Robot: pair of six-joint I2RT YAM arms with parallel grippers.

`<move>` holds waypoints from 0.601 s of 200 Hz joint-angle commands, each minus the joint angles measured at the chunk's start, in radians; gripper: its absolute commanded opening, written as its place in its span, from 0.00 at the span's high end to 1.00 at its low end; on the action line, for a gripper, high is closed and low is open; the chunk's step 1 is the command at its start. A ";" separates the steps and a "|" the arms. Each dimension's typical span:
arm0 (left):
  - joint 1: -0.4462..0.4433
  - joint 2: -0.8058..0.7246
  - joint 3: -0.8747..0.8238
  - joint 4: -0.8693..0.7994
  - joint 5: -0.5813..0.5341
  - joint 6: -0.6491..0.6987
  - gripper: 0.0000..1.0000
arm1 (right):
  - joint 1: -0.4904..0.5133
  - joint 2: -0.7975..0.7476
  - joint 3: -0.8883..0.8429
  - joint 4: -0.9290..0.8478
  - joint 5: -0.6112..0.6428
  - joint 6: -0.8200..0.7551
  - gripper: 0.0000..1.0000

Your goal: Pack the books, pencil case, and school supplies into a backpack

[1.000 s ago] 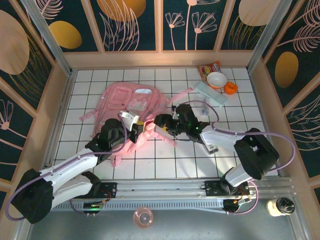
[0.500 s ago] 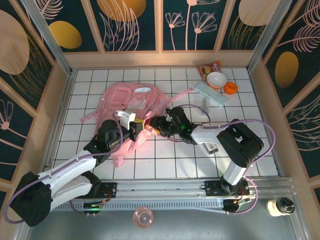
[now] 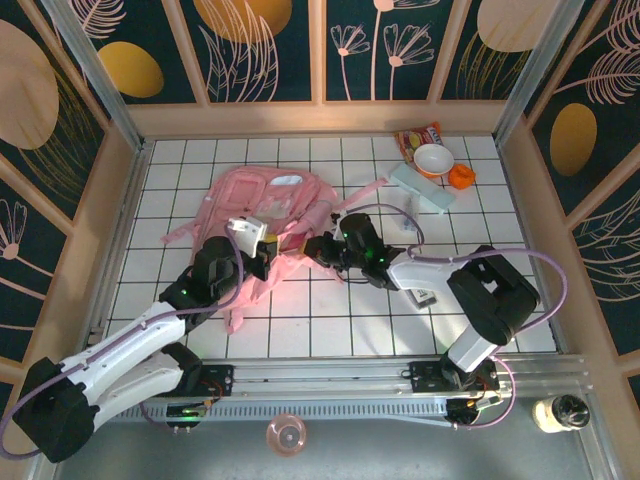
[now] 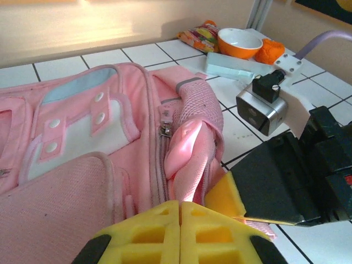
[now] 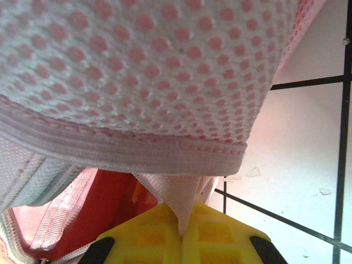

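The pink backpack [image 3: 262,205] lies left of centre, its near-right edge lifted between both grippers. My left gripper [image 3: 264,252] is shut, its yellow pads [image 4: 159,231] meeting at a fold of the bag's fabric [image 4: 190,148] beside the zipper. From the right, my right gripper [image 3: 320,246] is shut on a tongue of the bag's mesh edge [image 5: 181,206], which is pinched between its pads. The mint pencil case [image 3: 421,188] lies at the back right. A small dark item with a white label [image 3: 425,294] of the school supplies lies by the right forearm. A red book shows inside the bag's opening.
A red-orange snack packet [image 3: 418,134], a white bowl [image 3: 434,160] and a small orange object [image 3: 461,176] cluster at the back right corner beside the pencil case. Wooden walls ring the tiled floor [image 3: 330,320]. The bag's straps [image 3: 360,188] trail toward the pencil case.
My right gripper has closed on the bag's edge. My left gripper has drawn back and to the left with the fabric, spreading the bag's edge between the two.
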 commanded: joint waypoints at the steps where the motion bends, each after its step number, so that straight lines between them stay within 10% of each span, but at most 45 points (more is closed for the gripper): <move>1: 0.022 -0.062 0.087 0.090 -0.170 0.045 1.00 | -0.066 0.001 -0.061 -0.231 0.129 -0.080 1.00; 67: 0.021 0.001 0.117 -0.007 -0.043 0.014 1.00 | -0.008 -0.063 0.028 -0.212 0.165 -0.159 1.00; 120: 0.021 0.148 0.223 -0.179 0.085 0.007 0.50 | 0.041 -0.151 0.144 -0.263 0.227 -0.285 1.00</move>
